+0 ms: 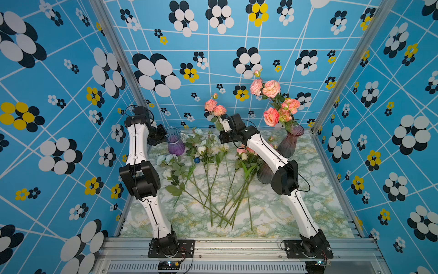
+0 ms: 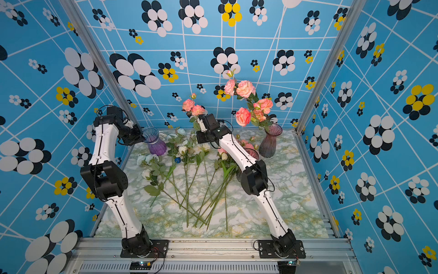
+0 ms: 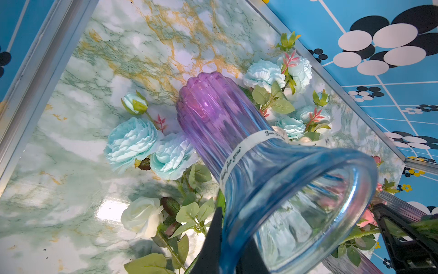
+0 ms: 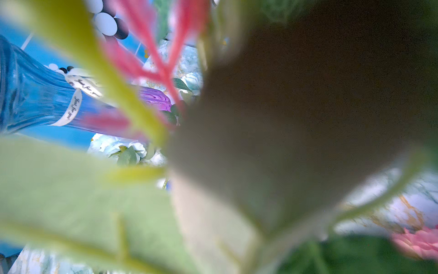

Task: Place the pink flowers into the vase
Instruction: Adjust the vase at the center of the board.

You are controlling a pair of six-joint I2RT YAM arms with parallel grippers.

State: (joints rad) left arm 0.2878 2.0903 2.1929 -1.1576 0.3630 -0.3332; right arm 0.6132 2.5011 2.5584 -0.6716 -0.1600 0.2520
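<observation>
Leaves [image 4: 83, 208] blur against the right wrist lens. Right gripper [image 1: 222, 121] jaws are clamped on one pink stem [image 1: 219, 110] — long axis near upright, blooms up, raised over mid-table. Left gripper [image 1: 166, 135] jaws pinch the blue-purple vase [image 1: 175, 144] rim. Three vases stand; other pink flowers [image 1: 271, 89] stand in the far-right vase [image 1: 291, 142], beside the table [image 1: 308, 208] edge.
</observation>
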